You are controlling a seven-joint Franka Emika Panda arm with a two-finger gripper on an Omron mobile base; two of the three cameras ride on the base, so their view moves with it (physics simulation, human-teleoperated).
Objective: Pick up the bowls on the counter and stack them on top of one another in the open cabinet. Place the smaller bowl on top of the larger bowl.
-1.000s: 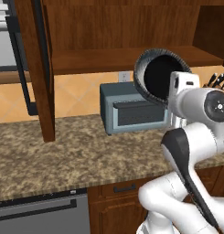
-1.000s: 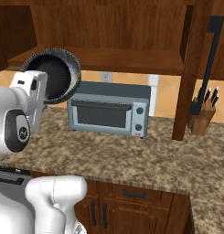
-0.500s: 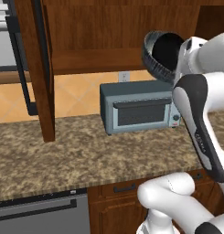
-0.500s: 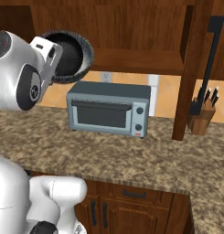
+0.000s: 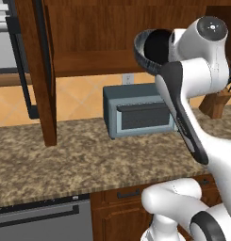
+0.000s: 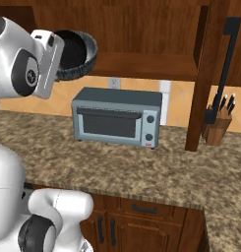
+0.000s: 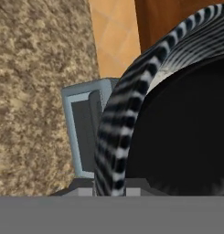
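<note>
From the left base view, the larger bowl (image 5: 144, 52) is seen held high, tipped on its side with its mouth turned toward the camera, and the smaller bowl (image 5: 158, 43) sits black inside it. They hang above the toaster oven (image 5: 138, 114) and in front of the shelf of the open cabinet (image 5: 88, 61). The tall cabinet door (image 5: 37, 70) stands at the left there, and a knife block (image 5: 216, 101) is partly hidden behind the arm.

The right base view shows the same bowls from the other side, with the ribbed outer wall toward the shelf, and the knife block (image 6: 219, 129) stands plainly on the counter (image 6: 141, 170) beside the cabinet's upright post.

In the hand view, the striped rim of the larger bowl (image 7: 120, 119) rises between the finger tips, so the gripper (image 7: 109, 185) is nearly closed and pinches this rim. The black bowl (image 7: 186, 132) fills the right side, and the toaster oven (image 7: 86, 128) and counter (image 7: 35, 91) lie far beyond.
</note>
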